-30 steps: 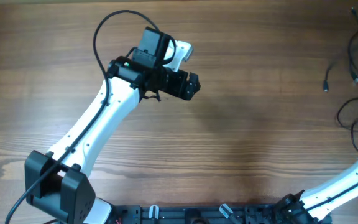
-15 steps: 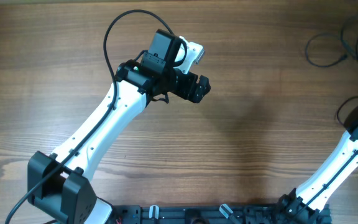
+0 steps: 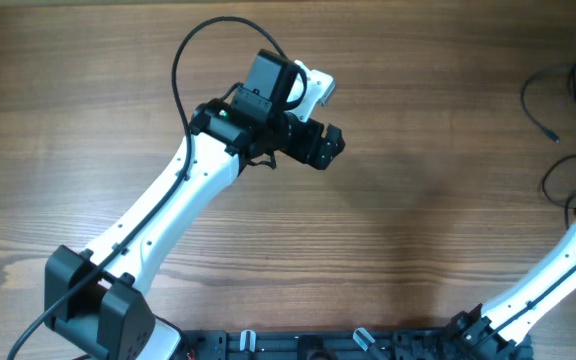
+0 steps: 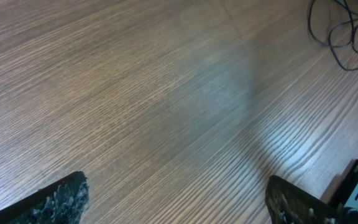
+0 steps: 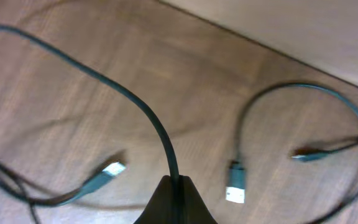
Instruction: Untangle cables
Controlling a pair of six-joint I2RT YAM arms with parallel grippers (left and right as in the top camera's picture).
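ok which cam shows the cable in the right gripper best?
Right wrist: the held cable runs straight into the shut right gripper, plugs lying beside it. Overhead shows only cables at the frame's right edge, the grip out of frame. Left wrist catches distant loops, top right.

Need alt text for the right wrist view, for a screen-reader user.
The right gripper, jaws closed, pinches a dark cable that arcs up and left over the wooden table. Two silver-tipped plugs show against the wood either side of the jaws: left plug, right plug.
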